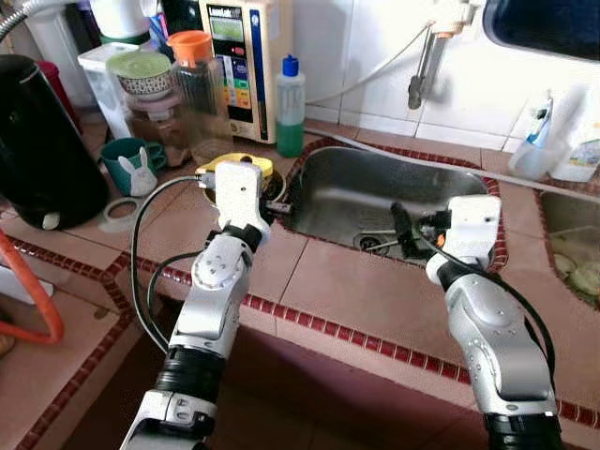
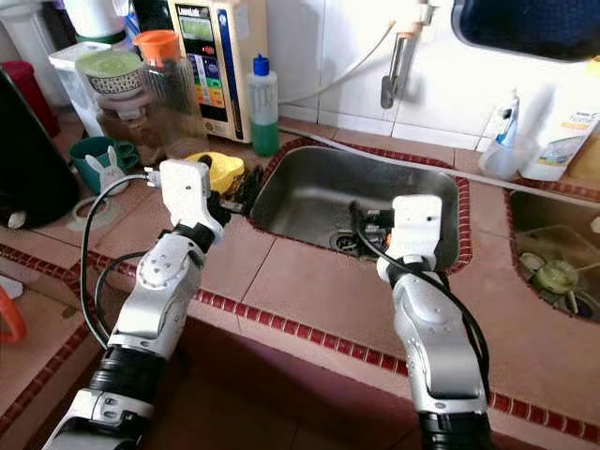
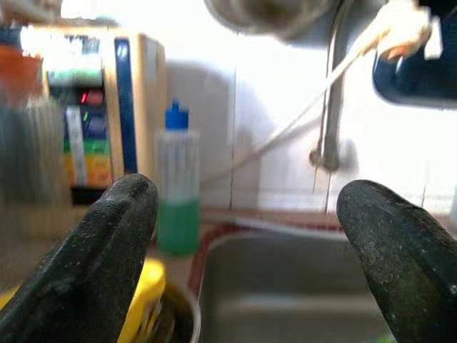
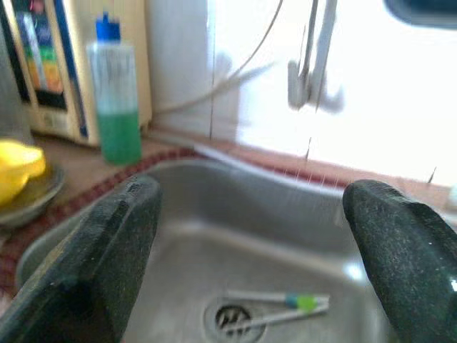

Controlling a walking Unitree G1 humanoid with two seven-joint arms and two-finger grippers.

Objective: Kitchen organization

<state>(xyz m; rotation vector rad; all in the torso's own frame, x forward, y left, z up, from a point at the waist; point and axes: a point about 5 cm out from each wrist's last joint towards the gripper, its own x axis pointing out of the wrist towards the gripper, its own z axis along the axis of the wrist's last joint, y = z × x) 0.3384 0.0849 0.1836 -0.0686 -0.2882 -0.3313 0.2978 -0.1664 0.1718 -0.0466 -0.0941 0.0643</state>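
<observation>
A steel sink is set into the tiled counter. Two thin sticks with a green band lie by its drain. At the sink's left rim a yellow sponge-like thing rests in a small metal dish. Behind it stands a clear bottle of green liquid with a blue cap. My left gripper hovers open at the sink's left edge, just above the dish, holding nothing. My right gripper is open and empty over the sink's front part, near the drain.
A water purifier, an orange-lidded jar, a teal rabbit mug and a black appliance crowd the left counter. The tap hangs behind the sink. A second basin with dishes lies at the right.
</observation>
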